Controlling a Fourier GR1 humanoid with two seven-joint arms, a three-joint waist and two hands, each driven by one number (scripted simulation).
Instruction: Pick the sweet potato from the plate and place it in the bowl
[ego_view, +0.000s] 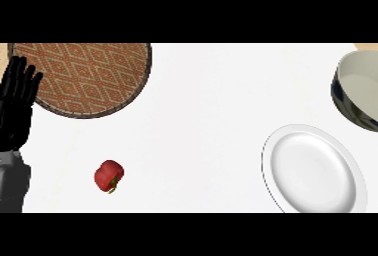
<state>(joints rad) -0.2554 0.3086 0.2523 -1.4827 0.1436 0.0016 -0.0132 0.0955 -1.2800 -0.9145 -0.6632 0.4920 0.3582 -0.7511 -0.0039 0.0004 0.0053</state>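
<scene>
A white plate lies at the lower right of the counter with nothing on it. A cream bowl with a dark outer wall stands at the right edge, partly cut off. No sweet potato shows anywhere in the view. My left hand rests open at the left edge, fingers up, over the rim of a woven mat. My right hand does not show.
A round woven mat with a brown diamond pattern lies at the upper left. A small red fruit with a green stem sits on the white counter at the lower left.
</scene>
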